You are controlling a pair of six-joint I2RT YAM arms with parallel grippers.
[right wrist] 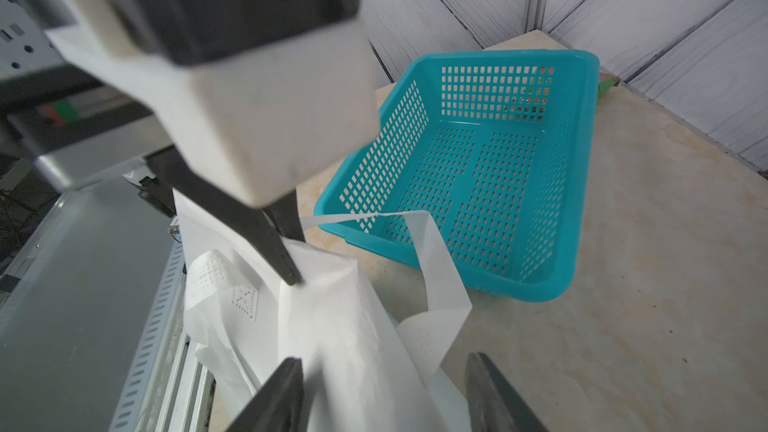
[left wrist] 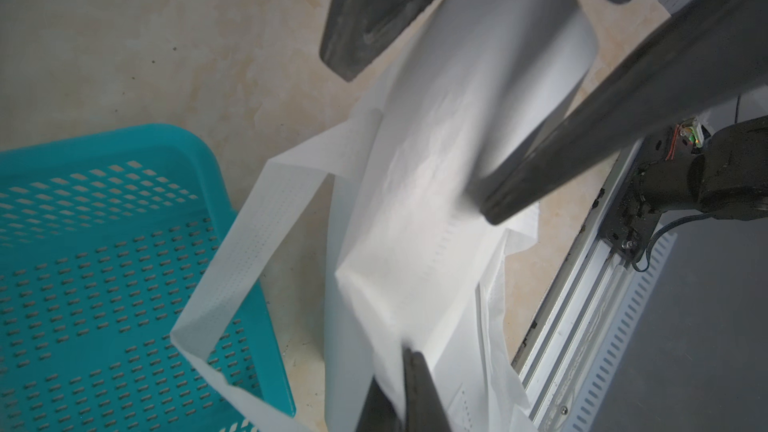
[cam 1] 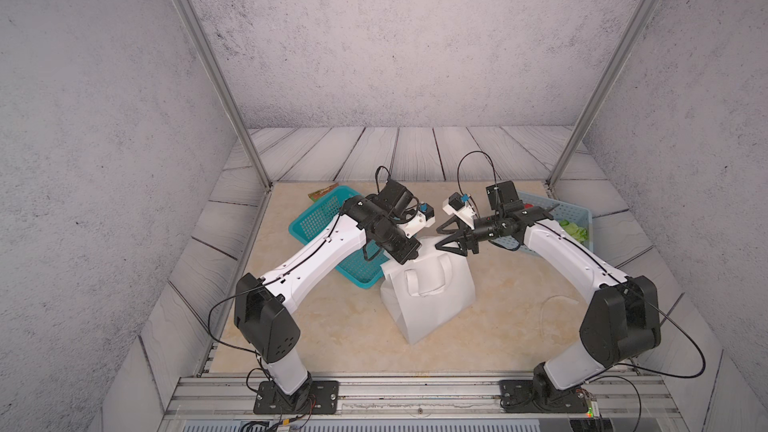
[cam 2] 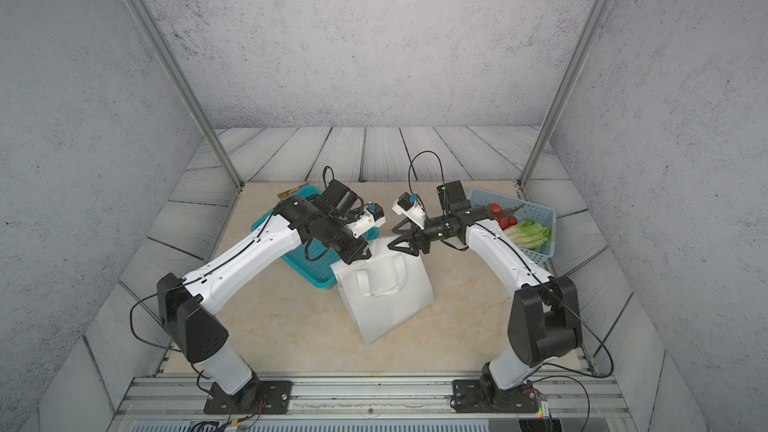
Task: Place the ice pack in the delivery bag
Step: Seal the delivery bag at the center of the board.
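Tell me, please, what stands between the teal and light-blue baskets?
The white delivery bag, with the left gripper and right gripper at its top edge, as both top views show.

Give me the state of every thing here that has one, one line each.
delivery bag, upright, mouth closed.
left gripper, jaws shut on the bag's top edge.
right gripper, jaws open astride the bag's other end.
teal basket, empty.
light-blue basket, holding lettuce and tomatoes.

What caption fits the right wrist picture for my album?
Left gripper pinches the white delivery bag beside a teal basket.
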